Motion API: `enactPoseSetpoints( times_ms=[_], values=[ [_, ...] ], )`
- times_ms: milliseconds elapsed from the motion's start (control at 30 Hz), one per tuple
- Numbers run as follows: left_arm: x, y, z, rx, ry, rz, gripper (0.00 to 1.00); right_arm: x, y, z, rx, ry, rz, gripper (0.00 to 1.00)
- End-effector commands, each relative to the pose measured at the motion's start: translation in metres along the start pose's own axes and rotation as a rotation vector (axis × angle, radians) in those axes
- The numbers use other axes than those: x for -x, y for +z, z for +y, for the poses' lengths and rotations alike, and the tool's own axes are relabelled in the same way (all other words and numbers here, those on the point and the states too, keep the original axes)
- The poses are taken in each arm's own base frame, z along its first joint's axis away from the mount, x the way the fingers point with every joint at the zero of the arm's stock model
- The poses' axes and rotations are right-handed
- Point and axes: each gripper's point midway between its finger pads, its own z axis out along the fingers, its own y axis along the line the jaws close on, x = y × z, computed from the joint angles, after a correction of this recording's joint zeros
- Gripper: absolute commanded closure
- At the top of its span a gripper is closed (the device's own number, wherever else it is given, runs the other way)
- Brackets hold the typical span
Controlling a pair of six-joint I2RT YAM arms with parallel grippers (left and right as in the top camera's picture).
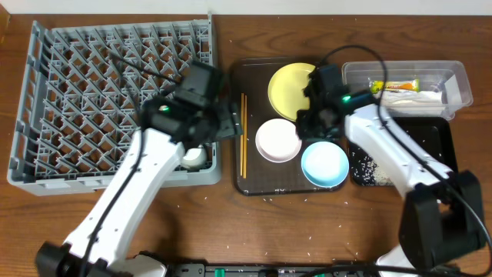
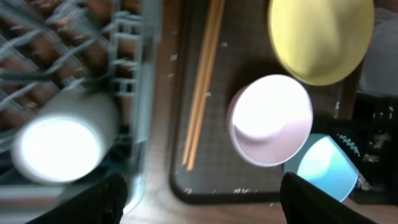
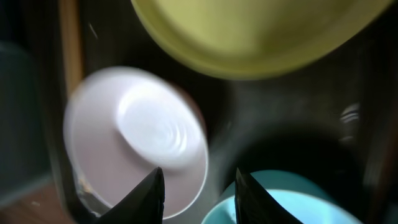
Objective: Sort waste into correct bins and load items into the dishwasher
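A big grey dish rack fills the left side of the table. A small white cup lies on its side in the rack's near right corner. The left gripper hangs over the rack's right edge with its fingers wide apart and nothing between them.

Just right of the rack is a dark brown tray. A pair of chopsticks lies along its left side. On the tray, the yellow plate is at the back, the white bowl is in the middle, and the light blue bowl is at the front right.

The right gripper hovers above the two bowls, its fingers apart and empty.

Farther right, a clear tub holds the snack wrapper and the napkin. In front of it, the black tray holds rice scraps.
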Motion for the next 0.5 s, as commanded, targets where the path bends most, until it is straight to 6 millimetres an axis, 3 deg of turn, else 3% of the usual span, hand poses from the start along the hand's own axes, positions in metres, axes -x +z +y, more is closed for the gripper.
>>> enactPoseSetpoints(
  times_ms=[0, 33, 100, 200, 333, 467],
  values=[
    [-0.006, 0.032, -0.024, -0.007, 0.026, 0.029, 0.21, 0.057, -0.098, 0.008, 0.087, -0.005, -0.252, 0.63],
    [-0.010, 0.049, -0.035, -0.012, 0.039, 0.043, 0.21, 0.068, -0.130, 0.001, 0.081, 0.000, -0.329, 0.60],
    [-0.014, 0.067, -0.045, -0.014, 0.060, 0.056, 0.21, 0.078, -0.164, -0.010, 0.069, 0.017, -0.414, 0.58],
    [-0.024, 0.106, -0.060, -0.013, 0.091, 0.084, 0.21, 0.082, -0.199, -0.040, 0.004, 0.077, -0.514, 0.54],
    [-0.039, 0.146, -0.055, 0.039, 0.085, 0.144, 0.22, 0.074, -0.202, -0.065, -0.043, 0.137, -0.491, 0.51],
    [-0.048, 0.165, -0.045, 0.081, 0.062, 0.185, 0.25, 0.070, -0.189, -0.071, -0.060, 0.150, -0.441, 0.49]
  ],
)
